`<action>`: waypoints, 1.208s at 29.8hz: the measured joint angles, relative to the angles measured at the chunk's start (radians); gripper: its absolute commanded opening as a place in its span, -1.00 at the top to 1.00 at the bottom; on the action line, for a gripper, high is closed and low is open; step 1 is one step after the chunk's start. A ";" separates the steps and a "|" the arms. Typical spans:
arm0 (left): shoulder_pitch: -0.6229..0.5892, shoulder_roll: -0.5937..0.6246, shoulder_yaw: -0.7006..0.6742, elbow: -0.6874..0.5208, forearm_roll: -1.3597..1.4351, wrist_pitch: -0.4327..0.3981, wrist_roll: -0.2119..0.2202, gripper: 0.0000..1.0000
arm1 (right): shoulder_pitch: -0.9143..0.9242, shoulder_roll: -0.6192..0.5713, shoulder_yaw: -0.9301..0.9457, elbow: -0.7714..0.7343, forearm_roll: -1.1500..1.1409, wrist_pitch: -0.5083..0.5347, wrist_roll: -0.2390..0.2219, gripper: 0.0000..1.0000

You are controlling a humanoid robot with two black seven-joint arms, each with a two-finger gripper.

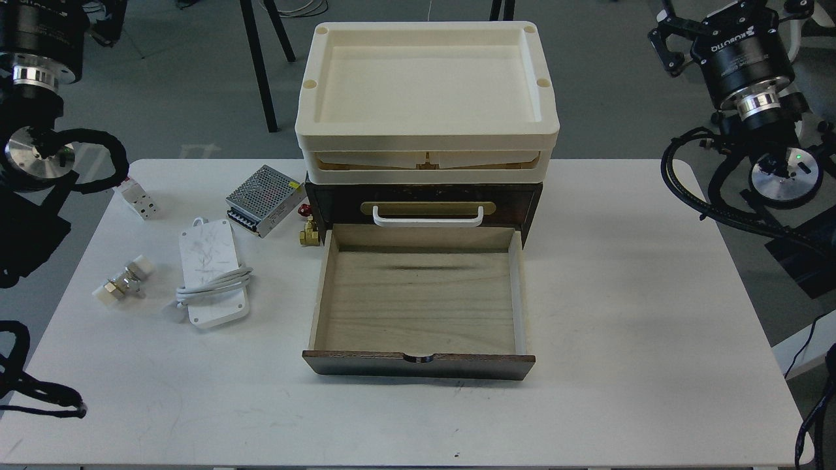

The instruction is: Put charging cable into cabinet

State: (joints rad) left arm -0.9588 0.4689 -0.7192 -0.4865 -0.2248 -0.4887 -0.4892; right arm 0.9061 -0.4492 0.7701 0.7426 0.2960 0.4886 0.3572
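Note:
The charging cable (208, 264) is a flat white block with a white cord wound round its near part. It lies on the white table (620, 294), left of the cabinet. The cabinet (532, 199) is a dark brown box. Its lower pale-wood drawer (421, 294) is pulled out and empty, and its upper drawer with the white handle (428, 216) is shut. My left gripper (39, 26) is high at the far left and my right gripper (741, 40) is high at the far right. Both are far from the cable and their fingertips are cut off by the top edge.
Two stacked cream trays (313, 124) sit on top of the cabinet. A silver perforated power supply box (264, 199), a white block with a red cap (134, 196), a small metal fitting (124, 282) and a brass valve (307, 232) lie around the cable.

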 measured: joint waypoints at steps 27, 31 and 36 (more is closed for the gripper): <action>0.097 0.674 0.344 -1.001 1.805 0.146 0.001 -0.94 | -0.146 -0.114 0.083 0.094 0.005 0.000 -0.003 -1.00; 0.101 0.649 0.489 -0.937 2.164 0.246 0.001 -0.89 | -0.146 -0.114 0.088 0.105 0.004 0.000 -0.003 -1.00; 0.126 0.516 0.565 -0.768 2.281 0.338 0.000 -0.88 | -0.146 -0.117 0.089 0.107 0.004 0.000 -0.002 -1.00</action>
State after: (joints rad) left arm -0.8333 0.9848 -0.1539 -1.2546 2.0558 -0.1509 -0.4891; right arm 0.7598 -0.5661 0.8591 0.8497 0.2999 0.4886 0.3549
